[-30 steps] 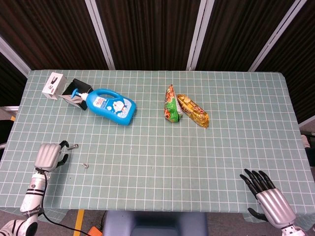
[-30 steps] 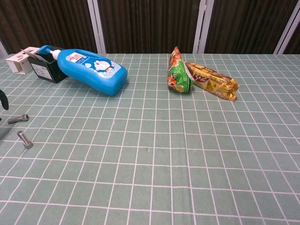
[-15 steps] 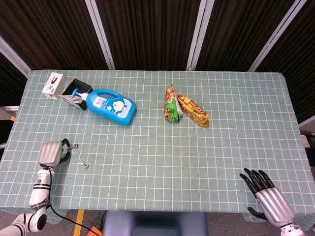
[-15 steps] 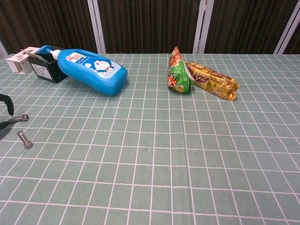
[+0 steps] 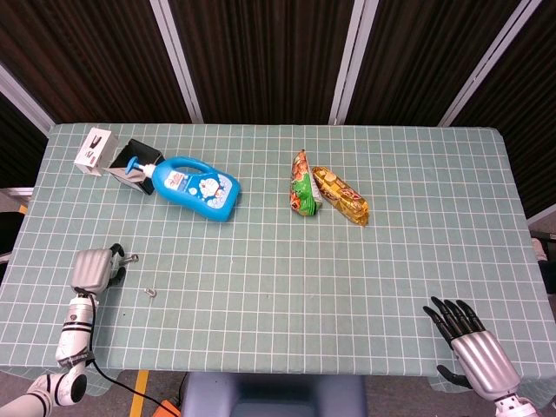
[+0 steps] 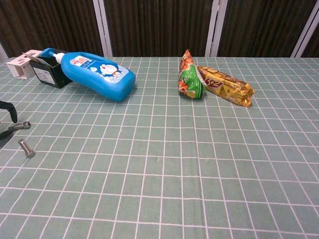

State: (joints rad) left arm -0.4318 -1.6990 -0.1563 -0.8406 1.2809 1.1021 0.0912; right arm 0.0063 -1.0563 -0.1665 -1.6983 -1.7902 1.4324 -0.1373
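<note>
Our left robot hand (image 5: 90,268) curls its fingers on a small bolt (image 6: 20,126), but we cannot tell if it grips. The round bolt could roll away. Our right robot hand (image 5: 469,347) lies open.

Small steel bolt (image 6: 20,125) lying flat, touching left hand (image 5: 92,268) fingertips.

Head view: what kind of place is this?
Likely a robot test bench: a table under a green checked cloth, dark slatted panels behind, and scattered items like a blue bottle and snack packs.

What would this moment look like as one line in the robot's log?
left hand: at bolt, grasp unclear | right hand: open, fingers spread | second bolt: loose on table
</note>
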